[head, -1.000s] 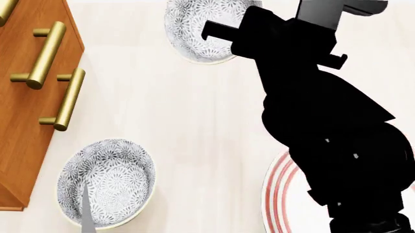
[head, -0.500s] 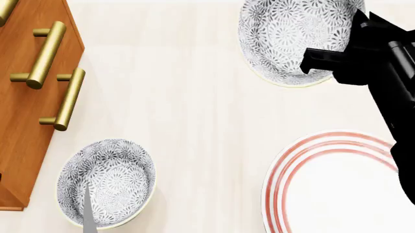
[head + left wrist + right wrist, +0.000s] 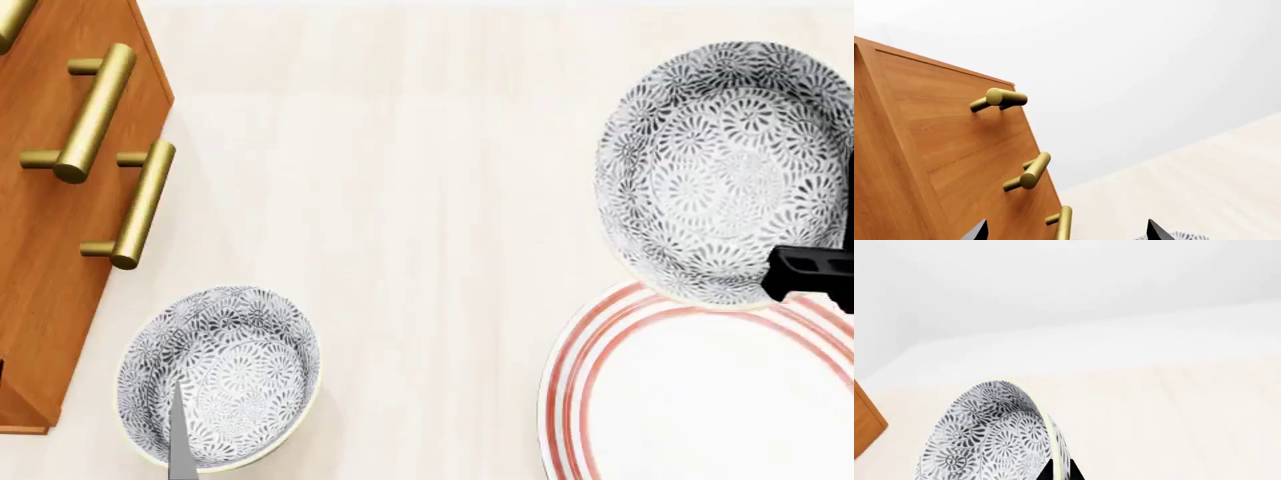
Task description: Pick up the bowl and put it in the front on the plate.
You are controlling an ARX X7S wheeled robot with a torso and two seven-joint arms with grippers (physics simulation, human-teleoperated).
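The bowl (image 3: 721,170), white with a grey-blue flower pattern, hangs lifted at the right of the head view, its near edge overlapping the far rim of the plate (image 3: 583,350). My right gripper (image 3: 809,272) is shut on the bowl's rim. In the right wrist view the two dark fingertips (image 3: 1071,472) pinch the rim of the bowl (image 3: 987,440) from both sides. The plate is white with red rings and lies at the front right. My left gripper (image 3: 1066,235) is open, with only its two fingertips showing.
A second, identical bowl (image 3: 220,375) sits at the front left, with one grey finger of my left gripper (image 3: 178,435) over it. A wooden cabinet (image 3: 47,200) with brass handles (image 3: 94,110) stands along the left edge. The counter is pale wood.
The right gripper has carried the bowl to the right and toward the front, from the far middle to over the plate's far rim. The arm has slid mostly out of the head view.
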